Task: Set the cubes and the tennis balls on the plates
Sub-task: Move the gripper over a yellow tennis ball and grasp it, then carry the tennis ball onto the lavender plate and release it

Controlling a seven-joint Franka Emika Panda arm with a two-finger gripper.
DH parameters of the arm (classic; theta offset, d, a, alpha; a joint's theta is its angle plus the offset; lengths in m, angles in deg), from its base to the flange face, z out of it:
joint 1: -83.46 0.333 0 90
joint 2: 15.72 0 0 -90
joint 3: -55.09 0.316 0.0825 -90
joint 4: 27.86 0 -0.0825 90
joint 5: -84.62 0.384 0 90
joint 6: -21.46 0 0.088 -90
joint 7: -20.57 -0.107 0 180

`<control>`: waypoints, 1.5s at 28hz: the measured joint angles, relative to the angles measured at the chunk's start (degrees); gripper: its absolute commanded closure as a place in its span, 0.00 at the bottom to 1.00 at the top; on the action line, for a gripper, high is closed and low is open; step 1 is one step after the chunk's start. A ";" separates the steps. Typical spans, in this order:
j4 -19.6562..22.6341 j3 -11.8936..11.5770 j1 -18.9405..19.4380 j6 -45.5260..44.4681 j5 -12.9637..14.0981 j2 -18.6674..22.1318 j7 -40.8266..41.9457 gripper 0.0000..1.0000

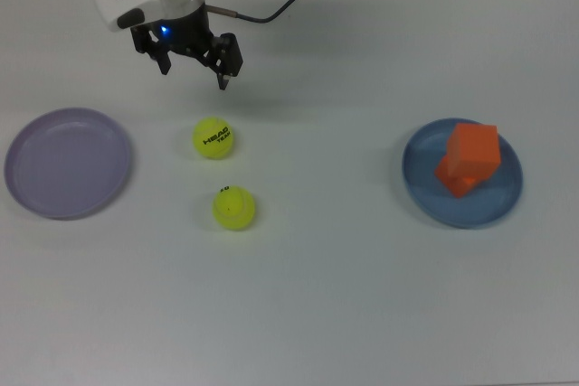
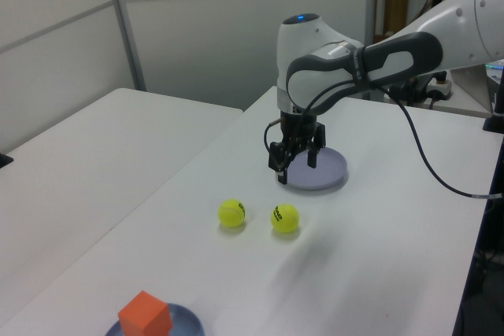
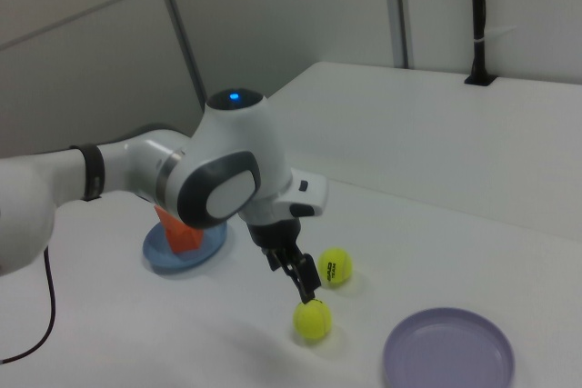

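Two orange cubes [image 1: 474,151] sit stacked, tilted, on the blue plate [image 1: 423,189] at the top view's right; the left view shows one cube [image 2: 146,315] on that plate [image 2: 189,325]. The lavender plate [image 1: 68,163] lies empty at the top view's left. The tennis ball with HEAD lettering [image 1: 213,138] and the other tennis ball [image 1: 234,208] rest on the table between the plates. My gripper [image 1: 194,74] hovers open and empty just beyond the HEAD ball. In the right view the gripper [image 3: 305,283] appears just above the nearer ball.
The white table [image 1: 326,296] carries only the plates, balls and cubes. The arm's cable [image 1: 271,15] trails toward the top view's upper edge. In the left view a grey wall and window frame stand behind the table, near the lavender plate [image 2: 319,169].
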 measured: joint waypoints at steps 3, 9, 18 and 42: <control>1.54 -0.11 0.04 2.39 0.11 -0.90 0.22 0.00; 2.74 -0.10 0.25 7.24 0.12 -5.23 0.22 0.00; 2.74 0.02 0.78 11.84 0.13 -10.21 0.23 0.00; 0.30 0.10 0.33 15.97 2.79 -13.71 0.83 1.00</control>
